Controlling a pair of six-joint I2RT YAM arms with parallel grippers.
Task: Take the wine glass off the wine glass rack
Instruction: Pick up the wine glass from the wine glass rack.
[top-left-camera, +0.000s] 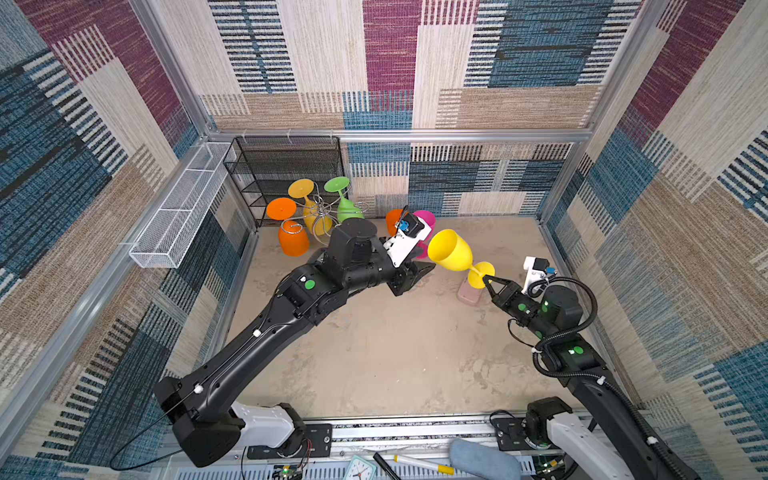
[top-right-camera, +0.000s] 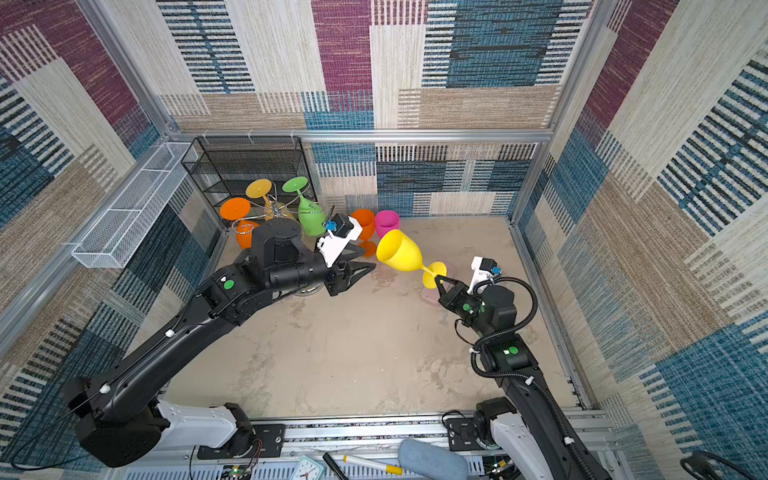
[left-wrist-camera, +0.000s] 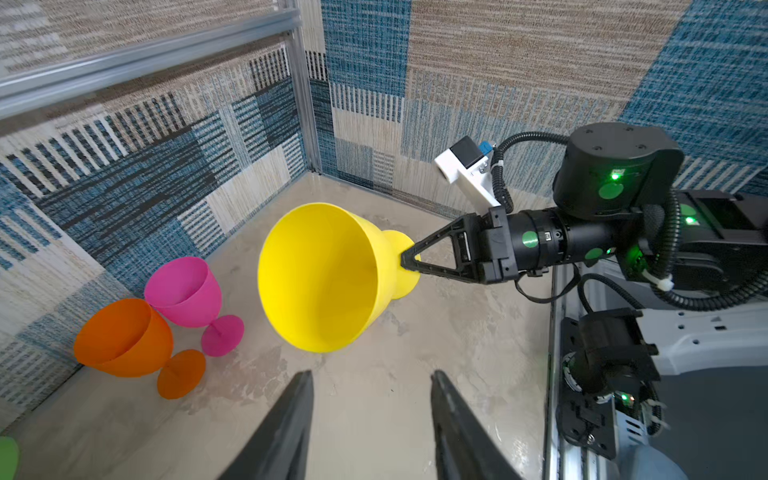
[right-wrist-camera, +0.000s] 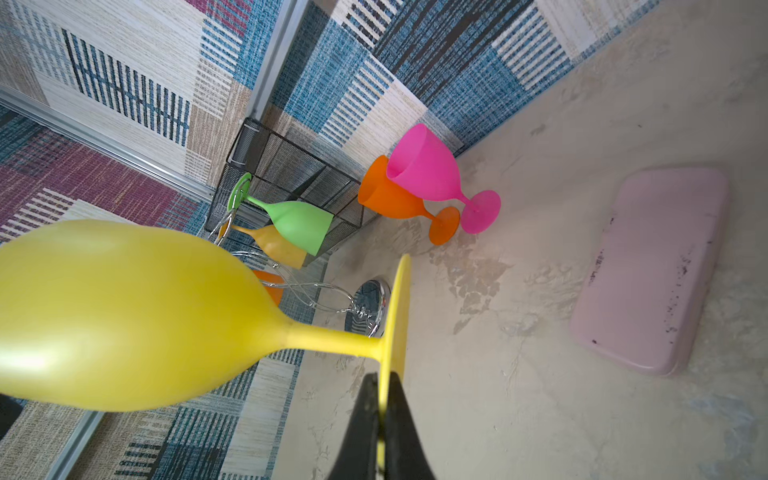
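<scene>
The yellow wine glass (top-left-camera: 451, 250) is off the wine glass rack (top-left-camera: 321, 206). It hangs tilted in the air above the desk (top-left-camera: 395, 353), bowl toward the left arm. The right gripper (top-left-camera: 489, 281) is clenched on the rim of its foot. The left gripper (top-left-camera: 422, 272) stands parted and empty, just beside the bowl. The rack stands back left, where three more hang bowl-down: an orange glass (top-left-camera: 293, 241), an amber glass (top-left-camera: 316, 222) and a green glass (top-left-camera: 348, 210).

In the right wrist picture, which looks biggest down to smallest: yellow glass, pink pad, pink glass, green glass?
1. yellow glass, though it sits nearest the camera.
2. pink pad.
3. pink glass and green glass look much alike; I would not rank them.
</scene>
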